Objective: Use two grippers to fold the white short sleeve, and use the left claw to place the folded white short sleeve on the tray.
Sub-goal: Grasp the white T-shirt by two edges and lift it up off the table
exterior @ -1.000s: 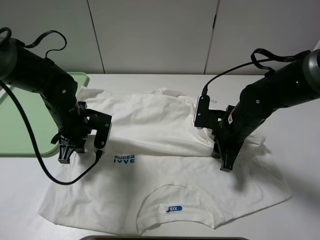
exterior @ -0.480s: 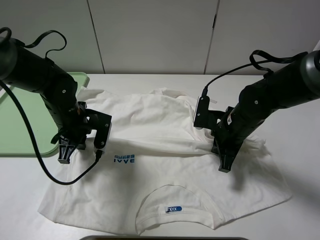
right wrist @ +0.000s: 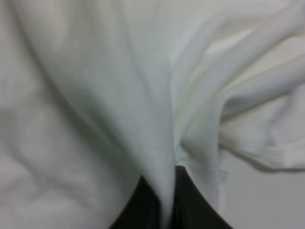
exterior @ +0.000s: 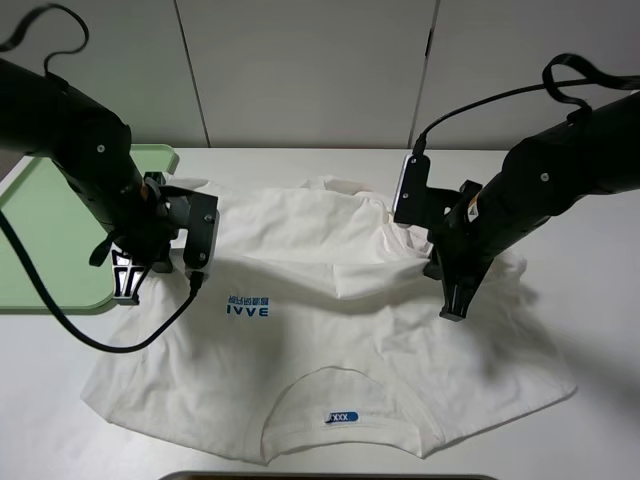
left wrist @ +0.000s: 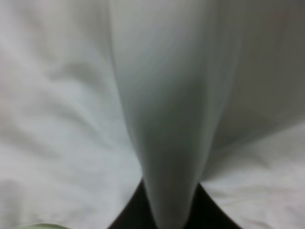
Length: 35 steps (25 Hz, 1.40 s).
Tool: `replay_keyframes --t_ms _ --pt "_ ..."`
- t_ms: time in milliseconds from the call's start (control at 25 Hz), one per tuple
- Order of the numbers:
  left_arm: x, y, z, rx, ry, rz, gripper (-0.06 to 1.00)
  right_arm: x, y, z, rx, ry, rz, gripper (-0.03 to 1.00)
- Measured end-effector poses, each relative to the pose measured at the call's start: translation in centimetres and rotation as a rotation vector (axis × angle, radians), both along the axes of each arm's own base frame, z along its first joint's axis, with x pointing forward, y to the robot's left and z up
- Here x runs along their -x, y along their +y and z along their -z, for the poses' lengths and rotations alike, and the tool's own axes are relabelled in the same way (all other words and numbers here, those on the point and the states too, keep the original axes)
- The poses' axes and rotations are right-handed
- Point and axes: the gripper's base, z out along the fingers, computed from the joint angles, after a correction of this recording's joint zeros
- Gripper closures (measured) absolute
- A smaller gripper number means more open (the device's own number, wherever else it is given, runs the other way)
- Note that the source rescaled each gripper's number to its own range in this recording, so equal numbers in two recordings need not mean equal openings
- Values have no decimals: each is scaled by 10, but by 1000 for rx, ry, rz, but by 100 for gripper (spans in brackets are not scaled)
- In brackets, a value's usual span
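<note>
The white short sleeve lies spread on the table, with its blue lettering left of centre and its neck label near the front. My left gripper is shut on the shirt's left edge, beside the tray. My right gripper is shut on the right side, and a ridge of cloth is stretched between the two. In the left wrist view a fold of shirt rises from the shut left gripper. The right wrist view shows the shirt pinched in the right gripper.
The pale green tray sits at the table's far left edge, close to the left arm. White cabinet doors stand behind the table. A dark object's edge shows at the very front.
Both grippers closed on the shirt, then rose and drew back toward the cabinets. The pinched cloth lifted into a ridge and the shirt's front part slid slightly.
</note>
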Motion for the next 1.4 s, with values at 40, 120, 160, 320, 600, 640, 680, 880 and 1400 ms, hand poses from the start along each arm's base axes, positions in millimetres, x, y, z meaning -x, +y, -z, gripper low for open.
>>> replay_keyframes --t_ms 40,120,160,320,600,640,680,880,1400 --pt "1 -1 -7 20 -14 -13 94 0 0 -6 -8 -16 0 96" --pt "3 -1 -25 59 -61 -26 94 2 -1 -27 -39 -78 0 96" --pt "3 -1 -30 68 -75 -27 94 3 -1 -35 -50 -101 0 96" --pt "8 2 -61 114 -160 -29 94 6 -3 -57 -80 -166 -2 96" --pt "28 13 -115 164 -288 -27 94 21 -12 -104 -114 -316 -29 96" --pt "31 15 -122 174 -309 -28 94 23 -14 -108 -105 -323 -36 96" --pt "31 15 -122 174 -309 -28 94 25 -16 -112 -93 -333 -44 96" --pt "52 26 -174 249 -460 -31 94 39 -28 -137 -35 -409 -85 96" --pt "59 33 -256 281 -619 -42 94 63 -48 -223 -20 -570 -27 96"
